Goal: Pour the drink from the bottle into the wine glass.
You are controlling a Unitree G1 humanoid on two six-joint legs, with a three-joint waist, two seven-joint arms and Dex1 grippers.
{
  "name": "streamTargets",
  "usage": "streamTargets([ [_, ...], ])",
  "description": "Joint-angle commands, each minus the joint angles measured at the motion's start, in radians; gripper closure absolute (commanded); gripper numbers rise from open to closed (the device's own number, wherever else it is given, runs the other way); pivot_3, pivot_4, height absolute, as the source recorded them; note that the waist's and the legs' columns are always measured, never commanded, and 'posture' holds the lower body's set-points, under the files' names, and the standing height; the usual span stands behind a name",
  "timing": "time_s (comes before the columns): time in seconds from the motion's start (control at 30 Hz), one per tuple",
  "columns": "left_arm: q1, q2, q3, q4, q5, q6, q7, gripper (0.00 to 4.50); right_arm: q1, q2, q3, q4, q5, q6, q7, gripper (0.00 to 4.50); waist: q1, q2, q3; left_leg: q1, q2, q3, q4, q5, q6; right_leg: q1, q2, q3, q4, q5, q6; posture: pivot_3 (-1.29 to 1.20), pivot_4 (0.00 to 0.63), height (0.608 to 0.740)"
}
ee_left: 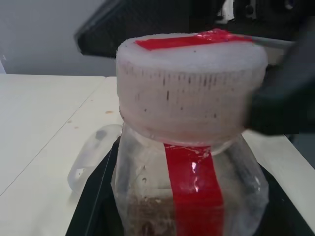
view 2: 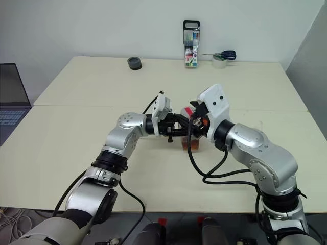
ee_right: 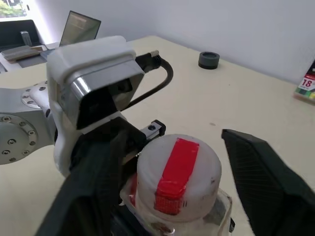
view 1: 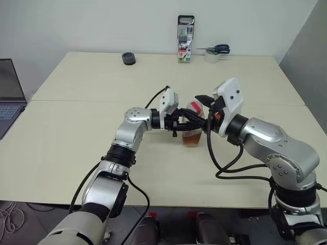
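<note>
Two hands meet at the bottle (view 1: 192, 133), which stands upright on the tabletop (view 1: 92, 102). The left hand (view 1: 183, 125), reaching in from the left, is clamped on its body; the right hand (ee_right: 197, 172) has its fingers standing apart on either side of the cap (ee_right: 178, 174), not yet gripping. Reddish-brown drink (view 1: 192, 139) fills the bottle's lower part. I cannot make out a wine glass.

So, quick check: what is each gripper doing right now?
Left gripper: shut on the small clear plastic bottle holding reddish-brown drink.
Right gripper: open, fingers either side of the bottle's white red-taped cap, not yet gripping it.
</note>
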Motion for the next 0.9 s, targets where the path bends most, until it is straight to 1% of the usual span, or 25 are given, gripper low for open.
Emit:
streamTargets([
  [0.03, -0.017, 0.000, 0.014, -0.047, -0.012, -0.006, -0.004, 2.70, -0.004, 0.013, 0.001, -0.019, -0.012, -0.018, 0.006, 2.63, 0.000, 0.000, 0.000, 0.000, 0.000, 0.000, 0.000, 0.000, 0.000, 0.000, 0.000, 0.000, 0.000, 0.000, 0.000, 0.00, 0.150, 0.740],
  [0.13, -0.015, 0.003, 0.013, -0.054, -0.013, -0.002, -0.005, 2.70, 0.005, 0.012, 0.009, -0.018, -0.005, -0.021, 0.038, 2.62, 0.000, 0.000, 0.000, 0.000, 0.000, 0.000, 0.000, 0.000, 0.000, 0.000, 0.000, 0.000, 0.000, 0.000, 0.000, 0.00, 0.150, 0.740],
  [0.23, -0.015, 0.009, 0.012, -0.056, -0.015, 0.001, -0.015, 2.70, 0.000, -0.021, 0.027, 0.004, -0.004, -0.070, 0.135, 2.62, 0.000, 0.000, 0.000, 0.000, 0.000, 0.000, 0.000, 0.000, 0.000, 0.000, 0.000, 0.000, 0.000, 0.000, 0.000, 0.00, 0.150, 0.740],
  [0.3, -0.017, 0.015, 0.010, -0.059, -0.014, -0.006, -0.030, 2.70, -0.037, -0.132, 0.072, 0.094, -0.039, -0.174, 0.354, 2.62, -0.001, 0.001, 0.001, 0.000, 0.000, 0.000, 0.000, 0.000, 0.000, 0.000, 0.000, 0.000, 0.000, 0.000, 0.000, 0.00, 0.150, 0.740],
  [0.37, -0.017, 0.028, 0.001, -0.064, -0.006, -0.024, -0.059, 2.70, -0.126, -0.250, 0.144, 0.264, -0.114, -0.319, 0.613, 2.62, -0.003, 0.001, 0.003, 0.000, -0.001, 0.001, 0.001, 0.000, 0.000, 0.000, 0.000, 0.000, 0.000, 0.000, 0.000, 0.00, 0.150, 0.740],
  [0.4, -0.016, 0.032, -0.001, -0.067, -0.005, -0.025, -0.069, 2.70, -0.168, -0.280, 0.168, 0.338, -0.139, -0.366, 0.695, 2.62, -0.004, 0.001, 0.003, 0.000, -0.001, 0.002, 0.001, 0.000, 0.000, 0.000, 0.000, 0.000, 0.000, 0.000, 0.000, 0.00, 0.150, 0.740],
  [0.43, -0.015, 0.035, -0.001, -0.070, -0.006, -0.024, -0.075, 2.70, -0.208, -0.297, 0.186, 0.407, -0.152, -0.397, 0.760, 2.62, -0.007, 0.001, 0.004, 0.001, 0.000, 0.001, 0.000, 0.000, 0.000, 0.000, 0.001, 0.000, 0.000, 0.000, 0.000, 0.00, 0.150, 0.740],
  [0.47, -0.015, 0.036, 0.000, -0.073, -0.007, -0.022, -0.077, 2.70, -0.242, -0.293, 0.188, 0.467, -0.155, -0.413, 0.792, 2.62, -0.009, 0.001, 0.004, 0.001, 0.001, 0.001, 0.000, 0.000, 0.000, 0.000, 0.002, 0.000, 0.000, 0.000, 0.000, 0.00, 0.150, 0.740],
  [0.57, -0.014, 0.034, 0.002, -0.073, -0.003, -0.026, -0.075, 2.70, -0.283, -0.280, 0.182, 0.550, -0.152, -0.420, 0.835, 2.62, -0.016, 0.001, 0.004, 0.001, 0.002, 0.000, -0.001, 0.000, 0.000, 0.000, 0.003, 0.000, 0.000, 0.000, 0.000, 0.00, 0.150, 0.740],
  [0.63, -0.013, 0.030, 0.005, -0.070, 0.000, -0.028, -0.068, 2.70, -0.274, -0.276, 0.159, 0.549, -0.148, -0.414, 0.824, 1.89, -0.016, 0.001, 0.004, -0.001, 0.001, 0.000, 0.000, 0.000, 0.000, -0.001, 0.002, 0.000, 0.000, 0.000, 0.000, 0.00, 0.150, 0.740],
  [0.7, -0.014, 0.025, 0.012, -0.067, 0.001, -0.025, -0.056, 2.70, -0.257, -0.268, 0.110, 0.520, -0.125, -0.389, 0.790, 1.34, -0.016, 0.001, 0.004, -0.006, 0.000, -0.001, 0.001, 0.000, 0.000, -0.005, 0.000, 0.000, 0.000, 0.000, 0.000, 0.00, 0.150, 0.740],
  [0.77, -0.013, 0.019, 0.020, -0.064, 0.002, -0.026, -0.036, 2.70, -0.222, -0.272, 0.032, 0.436, -0.087, -0.330, 0.718, 0.58, -0.013, 0.001, 0.004, -0.013, -0.001, -0.001, 0.004, 0.001, -0.002, -0.012, -0.002, 0.000, 0.002, 0.000, 0.000, 0.00, 0.150, 0.740],
  [0.8, -0.013, 0.017, 0.023, -0.063, 0.004, -0.028, -0.026, 2.70, -0.200, -0.273, -0.012, 0.379, -0.058, -0.288, 0.676, 0.19, -0.010, 0.001, 0.004, -0.014, -0.001, -0.001, 0.004, 0.002, -0.003, -0.012, -0.002, -0.001, 0.002, 0.000, 0.000, 0.00, 0.150, 0.740],
  [0.83, -0.012, 0.014, 0.026, -0.063, 0.004, -0.029, -0.015, 2.70, -0.168, -0.270, -0.056, 0.305, -0.029, -0.246, 0.629, 0.03, -0.006, 0.001, 0.004, -0.014, -0.001, -0.001, 0.004, 0.002, -0.004, -0.012, -0.002, 0.000, 0.002, 0.000, 0.000, 0.00, 0.150, 0.740],
  [0.9, -0.013, 0.009, 0.030, -0.064, 0.004, -0.027, -0.001, 2.70, -0.108, -0.250, -0.112, 0.183, 0.012, -0.177, 0.542, 0.00, 0.000, 0.001, 0.004, -0.014, -0.001, -0.001, 0.003, 0.002, -0.004, -0.013, -0.003, -0.001, 0.002, 0.000, 0.000, 0.00, 0.150, 0.740],
])
